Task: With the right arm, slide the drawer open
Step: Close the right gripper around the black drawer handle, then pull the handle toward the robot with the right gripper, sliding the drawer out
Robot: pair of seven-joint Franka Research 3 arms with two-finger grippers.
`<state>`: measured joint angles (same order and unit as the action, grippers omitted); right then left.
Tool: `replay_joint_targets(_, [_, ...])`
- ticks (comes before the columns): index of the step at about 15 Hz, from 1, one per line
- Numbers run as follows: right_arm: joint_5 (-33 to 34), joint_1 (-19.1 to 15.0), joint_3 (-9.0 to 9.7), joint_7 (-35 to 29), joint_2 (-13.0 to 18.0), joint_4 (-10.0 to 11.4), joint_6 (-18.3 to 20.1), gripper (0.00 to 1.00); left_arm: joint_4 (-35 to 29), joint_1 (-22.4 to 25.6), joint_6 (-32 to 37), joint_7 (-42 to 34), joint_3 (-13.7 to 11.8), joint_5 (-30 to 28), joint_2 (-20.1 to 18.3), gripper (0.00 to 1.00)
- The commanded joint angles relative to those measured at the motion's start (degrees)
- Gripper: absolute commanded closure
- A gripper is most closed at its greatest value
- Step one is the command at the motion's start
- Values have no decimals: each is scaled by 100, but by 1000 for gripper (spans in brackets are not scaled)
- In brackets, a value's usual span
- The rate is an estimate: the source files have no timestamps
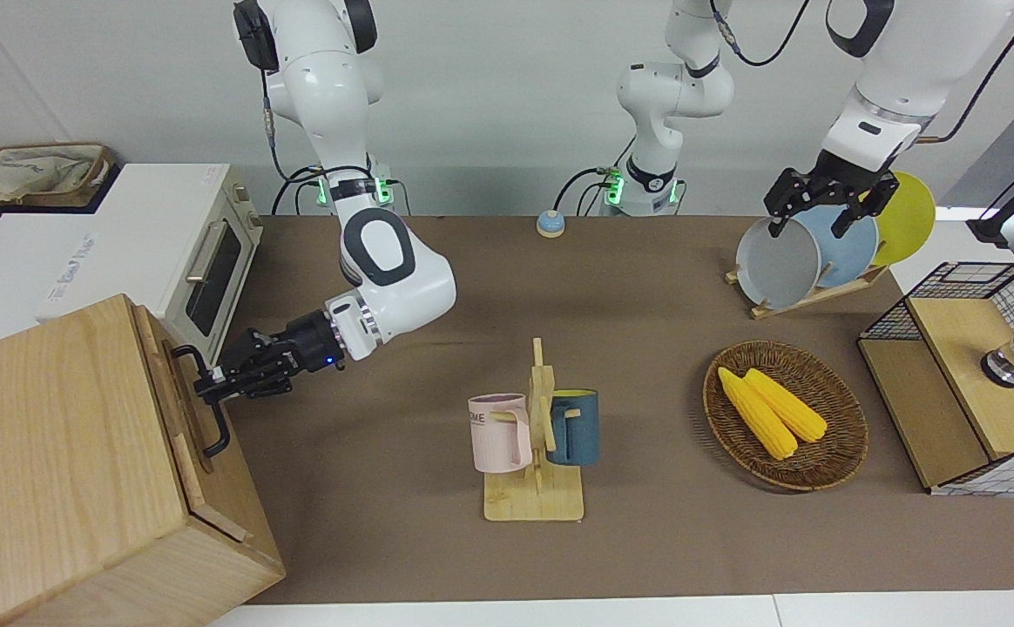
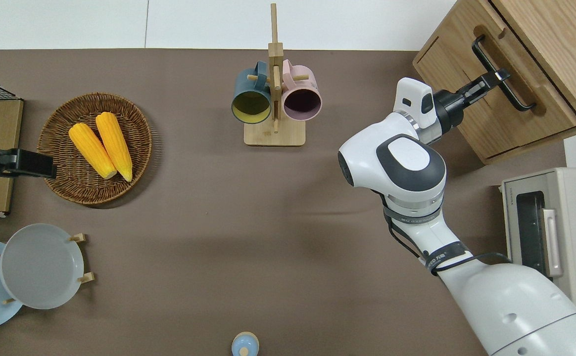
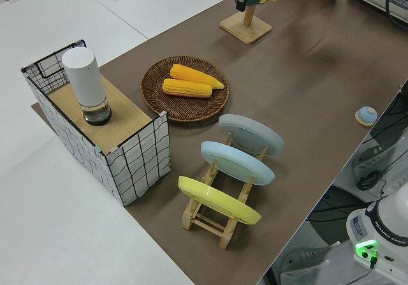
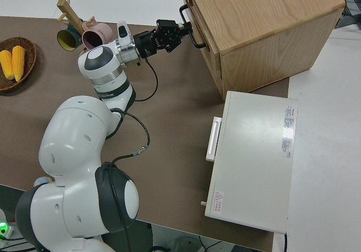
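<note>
The pale-wood cabinet [image 1: 54, 453] stands at the right arm's end of the table. Its drawer [image 2: 508, 126] carries a black bar handle [image 1: 213, 427]. The drawer front sits close against the cabinet face. My right gripper [image 1: 211, 383] reaches sideways to the handle, its fingers shut around the bar near the bar's middle. The overhead view shows the same grip, with the right gripper [image 2: 497, 76] on the handle [image 2: 515, 99]. In the right side view the right gripper [image 4: 183, 29] meets the handle at the cabinet's front. The left arm is parked, and the left gripper [image 1: 821, 209] is open.
A white toaster oven [image 1: 202, 261] stands beside the cabinet, nearer to the robots. A mug stand [image 1: 535, 488] with two mugs is mid-table. A basket of corn [image 1: 786, 414], a plate rack [image 1: 807, 296] and a wire-mesh rack [image 1: 960, 383] are toward the left arm's end.
</note>
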<state>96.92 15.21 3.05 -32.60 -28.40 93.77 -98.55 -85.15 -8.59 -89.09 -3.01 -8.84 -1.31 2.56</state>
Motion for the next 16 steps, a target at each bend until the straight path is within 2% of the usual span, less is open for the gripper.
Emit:
replay_joint_targets(1, [204, -80, 55, -71, 18, 71, 64, 944, 112, -99, -4, -33, -92, 87, 69, 2])
replay_joint_targets(6, [187, -1, 55, 70, 18, 71, 160, 961, 112, -99, -4, -33, -92, 78, 69, 2])
replay_joint_targets(12, [55, 280, 169, 96, 18, 71, 555, 961, 112, -99, -4, -33, -92, 78, 69, 5])
replay_joint_targets(16, [-182, 333, 292, 579, 45, 62, 660, 953, 112, -99, -4, -33, -92, 87, 69, 5])
